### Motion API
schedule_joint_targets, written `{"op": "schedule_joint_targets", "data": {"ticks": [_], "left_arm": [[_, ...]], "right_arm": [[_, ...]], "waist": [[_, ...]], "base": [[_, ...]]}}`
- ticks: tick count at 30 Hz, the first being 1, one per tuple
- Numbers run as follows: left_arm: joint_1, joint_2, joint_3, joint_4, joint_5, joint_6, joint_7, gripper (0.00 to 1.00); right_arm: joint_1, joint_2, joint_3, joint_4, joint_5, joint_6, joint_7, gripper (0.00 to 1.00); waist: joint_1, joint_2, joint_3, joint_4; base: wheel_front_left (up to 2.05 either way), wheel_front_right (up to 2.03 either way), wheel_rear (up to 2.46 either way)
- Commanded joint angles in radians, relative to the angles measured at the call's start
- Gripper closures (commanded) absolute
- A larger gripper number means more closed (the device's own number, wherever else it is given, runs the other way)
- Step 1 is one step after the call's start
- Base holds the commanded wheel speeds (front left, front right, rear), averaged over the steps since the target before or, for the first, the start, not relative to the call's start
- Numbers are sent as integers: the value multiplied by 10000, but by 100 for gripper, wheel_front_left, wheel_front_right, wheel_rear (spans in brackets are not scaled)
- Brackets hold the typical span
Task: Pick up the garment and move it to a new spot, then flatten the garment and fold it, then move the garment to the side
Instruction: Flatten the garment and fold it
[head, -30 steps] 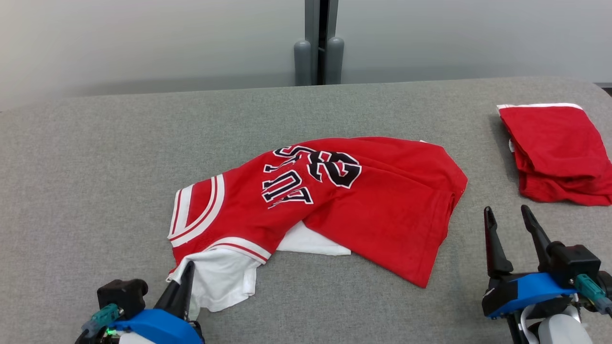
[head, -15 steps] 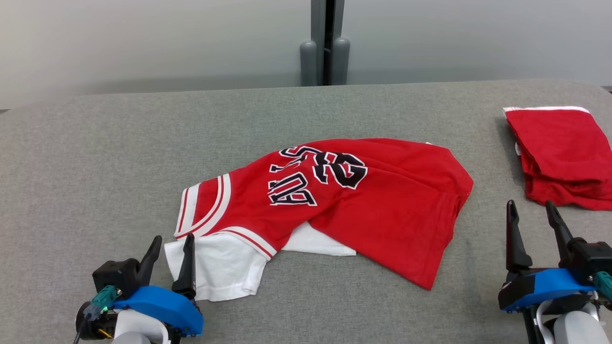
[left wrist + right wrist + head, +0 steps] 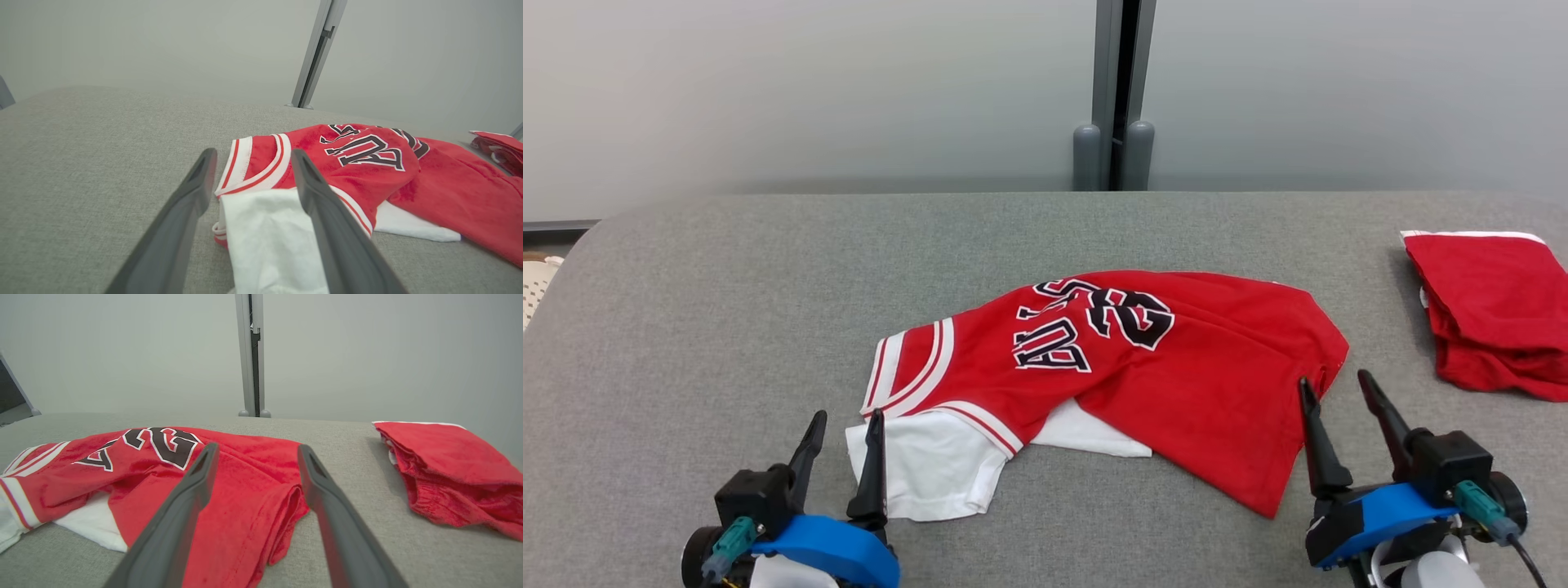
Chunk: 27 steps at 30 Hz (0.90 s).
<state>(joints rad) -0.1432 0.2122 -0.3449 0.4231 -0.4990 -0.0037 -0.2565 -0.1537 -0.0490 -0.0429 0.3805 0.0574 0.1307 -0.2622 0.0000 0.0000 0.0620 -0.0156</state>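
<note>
The garment is a red jersey (image 3: pixel 1176 384) with black lettering and white-striped trim, lying crumpled on the grey padded table (image 3: pixel 727 310). A white part (image 3: pixel 931 469) sticks out at its near-left corner. My left gripper (image 3: pixel 847 418) is open at that corner, with its right finger over the white edge. In the left wrist view the white cloth (image 3: pixel 265 241) lies low between the fingers of the left gripper (image 3: pixel 253 155). My right gripper (image 3: pixel 1335 380) is open at the jersey's near-right edge. The right wrist view shows the right gripper (image 3: pixel 258 448) with the red folds (image 3: pixel 261 498) between its fingers.
A second red garment (image 3: pixel 1494 310), folded, lies at the table's right edge, also seen as a folded pile (image 3: pixel 449 469) in the right wrist view. A grey post (image 3: pixel 1123 98) stands behind the table against a pale wall. Bare grey table stretches left and behind the jersey.
My left gripper opened and let the white corner drop flat. My right gripper moved left to the jersey's right edge. The head camera shifted, so the whole scene sits lower and further right.
</note>
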Motion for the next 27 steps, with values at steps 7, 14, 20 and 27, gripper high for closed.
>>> {"op": "schedule_joint_targets", "data": {"ticks": [7,14,20,27], "left_arm": [[457,-88,94,-261,500,213,-89,0],[819,-306,621,-584,736,282,-96,0],[976,-459,912,-615,911,176,-98,0],[1032,-591,1156,-567,1068,39,-99,0]], "right_arm": [[164,-29,812,180,298,1,-37,0],[165,-29,1031,274,409,1,-37,0],[195,-29,1034,300,423,1,-37,0],[188,-29,894,295,440,1,-37,0]], "waist": [[0,0,-292,-43],[0,0,-453,-55],[0,0,-476,-69],[0,0,-460,-102]], "base": [[0,0,0],[0,0,0],[0,0,0],[0,0,0]]}}
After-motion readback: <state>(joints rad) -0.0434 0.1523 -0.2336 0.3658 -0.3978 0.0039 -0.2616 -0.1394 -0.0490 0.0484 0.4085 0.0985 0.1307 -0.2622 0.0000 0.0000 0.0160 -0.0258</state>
